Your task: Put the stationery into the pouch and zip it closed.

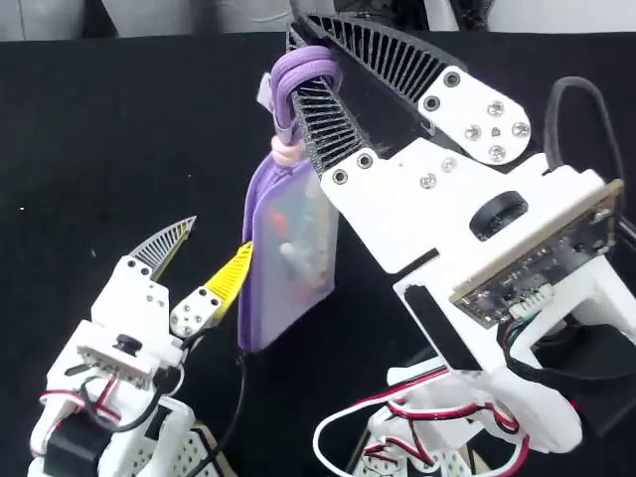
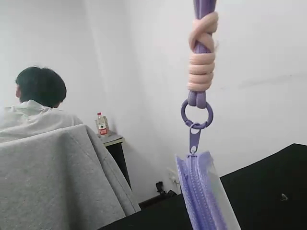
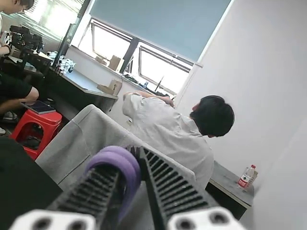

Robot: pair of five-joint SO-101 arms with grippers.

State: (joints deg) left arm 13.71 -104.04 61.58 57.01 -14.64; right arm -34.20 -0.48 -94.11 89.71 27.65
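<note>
A purple pouch (image 1: 288,248) with a clear face hangs upright above the black table; small white and red items show through the face. My right gripper (image 1: 303,62) is shut on the pouch's purple strap (image 1: 306,72), which sits between its ribbed fingers (image 3: 165,189) in the right wrist view too, as a purple loop (image 3: 115,165). A pink knotted cord (image 2: 202,57), a ring and the zipper pull (image 2: 194,141) hang below the strap, above the pouch's zipper edge (image 2: 199,191). My left gripper (image 1: 204,260) is open, low at the left, its yellow finger (image 1: 231,278) beside the pouch's left edge.
The black tabletop (image 1: 99,129) stretches to the left and back. Red, white and black cables (image 1: 397,437) run around the arm bases at the front. A thick black cable (image 1: 581,109) loops at the far right.
</note>
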